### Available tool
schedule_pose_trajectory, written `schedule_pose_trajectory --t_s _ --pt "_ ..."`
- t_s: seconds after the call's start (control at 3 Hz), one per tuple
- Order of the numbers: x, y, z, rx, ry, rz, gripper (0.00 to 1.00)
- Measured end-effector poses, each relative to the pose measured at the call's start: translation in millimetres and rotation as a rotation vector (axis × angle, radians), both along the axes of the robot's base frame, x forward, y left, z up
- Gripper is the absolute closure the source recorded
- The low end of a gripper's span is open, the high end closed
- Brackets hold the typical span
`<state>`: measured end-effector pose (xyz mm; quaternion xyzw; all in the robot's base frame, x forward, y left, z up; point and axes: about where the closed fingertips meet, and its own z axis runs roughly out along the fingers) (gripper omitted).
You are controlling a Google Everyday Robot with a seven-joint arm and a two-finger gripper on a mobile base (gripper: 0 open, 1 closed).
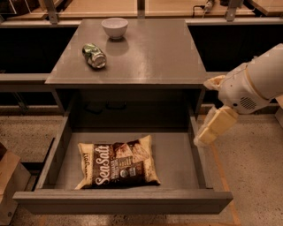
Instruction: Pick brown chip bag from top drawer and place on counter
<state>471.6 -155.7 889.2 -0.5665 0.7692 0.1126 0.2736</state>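
The brown chip bag, dark brown with cream edges and white "Sea Salt" script, lies flat on the floor of the open top drawer, left of its middle. The grey counter above the drawer carries a bowl and a can. My gripper hangs from the white arm at the right, above the drawer's right side wall and well to the right of the bag. It holds nothing that I can see.
A white bowl stands at the counter's back left. A crushed green can lies in front of it. A light wooden tabletop runs behind the cabinet. A cardboard box sits on the floor at the lower left.
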Motion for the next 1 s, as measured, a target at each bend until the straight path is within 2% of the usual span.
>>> schedule_pose_trajectory --t_s 0.33,0.67,1.0 --pt "3 29 -26 0.087 0.023 0.027 0.0" --pt "8 66 -58 0.138 0.039 0.045 0.0" --pt "20 99 -95 0.152 0.033 0.032 0.0"
